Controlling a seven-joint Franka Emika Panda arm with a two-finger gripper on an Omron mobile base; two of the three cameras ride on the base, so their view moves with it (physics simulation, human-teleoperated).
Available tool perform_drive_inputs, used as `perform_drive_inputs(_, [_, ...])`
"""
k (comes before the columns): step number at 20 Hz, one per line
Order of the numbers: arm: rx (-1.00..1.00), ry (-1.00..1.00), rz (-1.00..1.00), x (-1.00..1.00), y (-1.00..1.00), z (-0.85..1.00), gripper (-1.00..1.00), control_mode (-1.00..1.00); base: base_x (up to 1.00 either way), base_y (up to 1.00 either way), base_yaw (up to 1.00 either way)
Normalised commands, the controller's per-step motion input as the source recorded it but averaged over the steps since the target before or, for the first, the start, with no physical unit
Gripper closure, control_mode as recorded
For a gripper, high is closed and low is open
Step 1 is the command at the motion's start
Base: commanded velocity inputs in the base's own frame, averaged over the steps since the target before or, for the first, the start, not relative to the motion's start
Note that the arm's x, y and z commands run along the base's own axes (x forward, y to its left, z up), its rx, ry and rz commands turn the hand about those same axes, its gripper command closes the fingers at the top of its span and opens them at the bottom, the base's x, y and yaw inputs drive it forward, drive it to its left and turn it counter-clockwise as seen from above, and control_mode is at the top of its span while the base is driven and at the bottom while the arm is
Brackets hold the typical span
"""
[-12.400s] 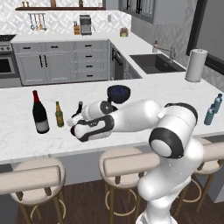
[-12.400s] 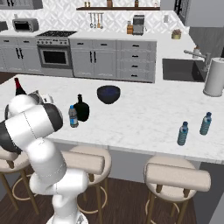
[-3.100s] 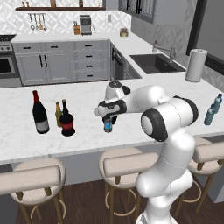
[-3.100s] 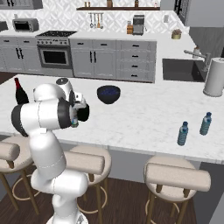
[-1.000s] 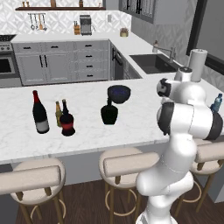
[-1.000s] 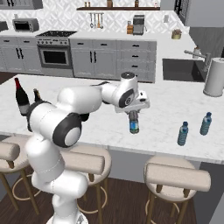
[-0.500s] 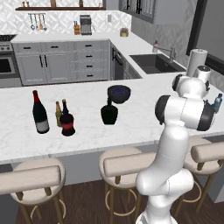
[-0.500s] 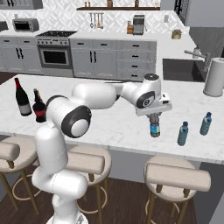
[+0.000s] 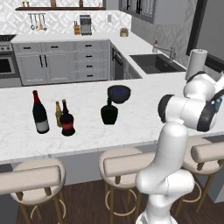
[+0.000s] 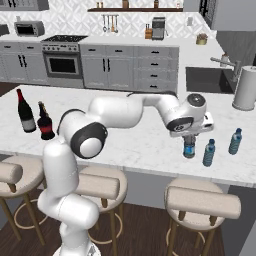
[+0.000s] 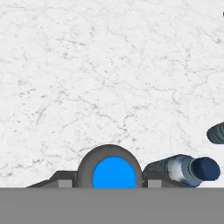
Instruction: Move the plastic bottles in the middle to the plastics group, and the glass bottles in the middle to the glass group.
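Observation:
My gripper [image 10: 189, 136] is shut on the small clear water bottle [image 10: 189, 148], holding it upright by its top, low over the counter at the right. The bottle's blue cap [image 11: 113, 173] sits between my fingertips in the hand view. The plastics group stands just to its right: one water bottle [image 10: 209, 152] close by, another [image 10: 235, 141] farther off. The all-black squat bottle [image 9: 109, 113] stands mid-counter. The red-label squat bottle [image 9: 67, 123] stands beside the amber bottle [image 9: 57, 113] and tall wine bottle [image 9: 40, 113] at the left.
A dark blue bowl [image 9: 119, 93] sits just behind the black bottle. A paper towel roll [image 10: 245, 87] and the sink [image 10: 207, 80] lie behind the plastics group. Stools [image 10: 202, 202] line the counter's near edge.
My arm has carried the water bottle farther right and lowered it next to the two water bottles. The other bottles have not moved.

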Motion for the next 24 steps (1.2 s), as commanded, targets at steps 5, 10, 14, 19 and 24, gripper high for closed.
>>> perform_drive_inputs(5, [0.00, -0.16, 0.13, -0.16, 0.04, -0.14, 1.00, -1.00, 0.00, 0.00, 0.00])
perform_drive_inputs(10, [0.00, 0.00, 0.10, 0.03, 0.04, -0.25, 1.00, -1.00, 0.00, 0.00, 0.00])
perform_drive_inputs(14, [0.00, 0.02, 0.03, 0.15, -0.02, -0.44, 1.00, -1.00, 0.00, 0.00, 0.00])
perform_drive_inputs(19, [0.00, 0.00, 0.00, 0.02, -0.11, -0.19, 1.00, -1.00, 0.00, 0.00, 0.00])
perform_drive_inputs(24, [0.00, 0.01, 0.00, 0.11, -0.14, -0.01, 1.00, -1.00, 0.00, 0.00, 0.00])
